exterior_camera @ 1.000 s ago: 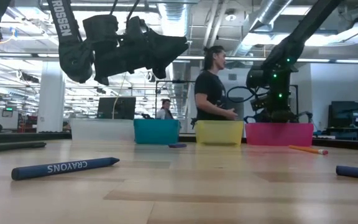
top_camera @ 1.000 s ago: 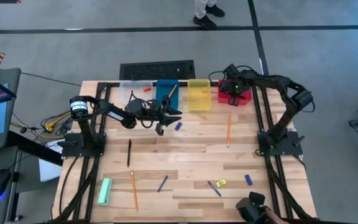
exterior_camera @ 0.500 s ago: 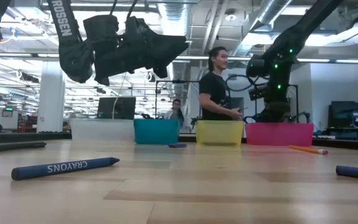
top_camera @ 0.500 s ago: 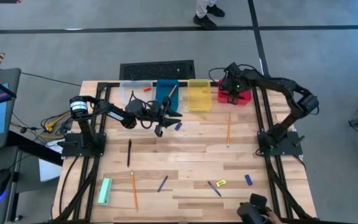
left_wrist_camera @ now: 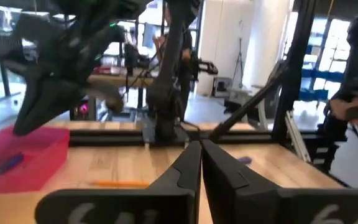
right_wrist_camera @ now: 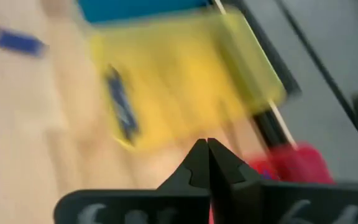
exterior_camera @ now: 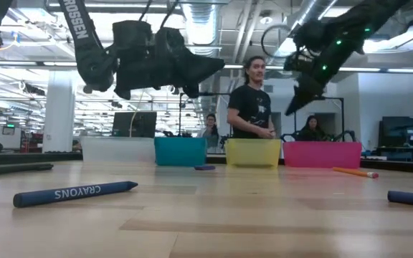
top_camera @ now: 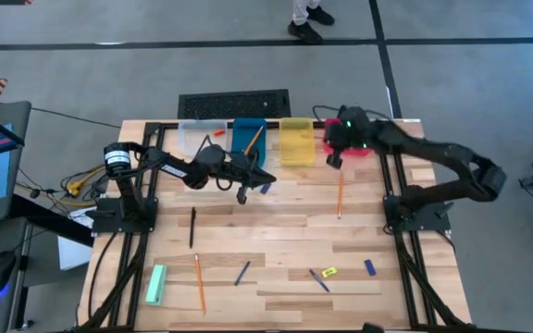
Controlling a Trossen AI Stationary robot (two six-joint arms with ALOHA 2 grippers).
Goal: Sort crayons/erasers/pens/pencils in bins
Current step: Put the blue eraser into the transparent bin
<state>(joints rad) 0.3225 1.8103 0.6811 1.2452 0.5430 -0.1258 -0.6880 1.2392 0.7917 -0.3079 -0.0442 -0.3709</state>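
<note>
your four bins sit in a row along the table's far edge — clear (top_camera: 202, 135), blue (top_camera: 248, 137), yellow bin (top_camera: 295, 141), red (top_camera: 357, 145). the right gripper (top_camera: 334, 161) hangs pinched closed and empty between the yellow and red ones. left of the yellow bin, near the blue one's front, the left gripper (top_camera: 265, 178) is closed too — empty.

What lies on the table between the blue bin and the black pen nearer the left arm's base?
In the high view, the left gripper hangs over that stretch between the blue bin and the black pen, jaws shut; a small blue piece lies beside it.
</note>
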